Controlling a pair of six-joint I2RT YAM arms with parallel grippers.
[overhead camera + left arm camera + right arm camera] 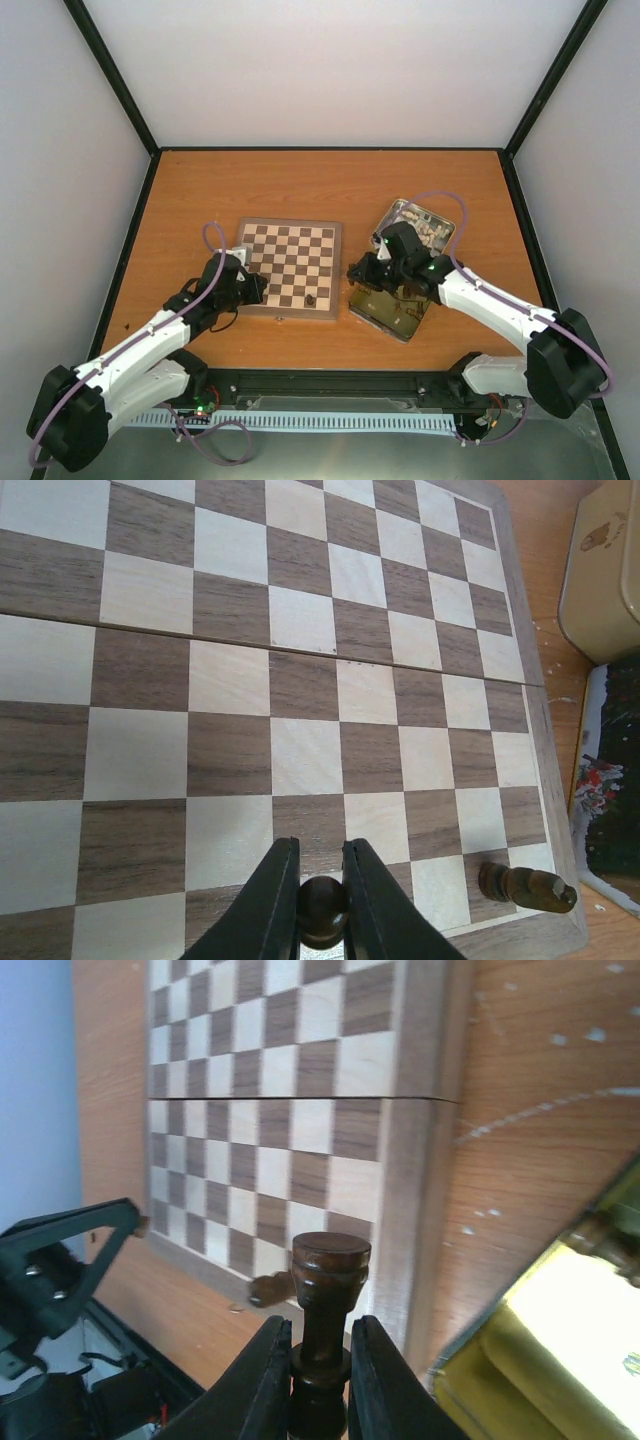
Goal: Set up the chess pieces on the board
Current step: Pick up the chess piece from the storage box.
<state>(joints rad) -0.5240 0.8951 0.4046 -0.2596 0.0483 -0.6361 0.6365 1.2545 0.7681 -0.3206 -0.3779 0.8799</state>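
Observation:
The board [292,262] lies mid-table, its checks filling the left wrist view [250,680]. My left gripper [256,287] is over the board's near left edge, shut on a dark brown round-topped chess piece [322,912] held low over a near-row square. My right gripper [358,270] hovers between the board and the tin, shut on the stem of a dark brown flat-topped piece [331,1265], which points towards the board's corner. Another dark piece [527,886] stands upright on the near-row square next to the board's near right corner square; it also shows in the top view [312,298] and the right wrist view [270,1288].
An open gold-lined metal tin [404,300] sits right of the board, with cream pieces [430,231] in its far half. Its cream edge shows in the left wrist view [600,570] and its yellow edge in the right wrist view [560,1350]. Black frame rails border the table.

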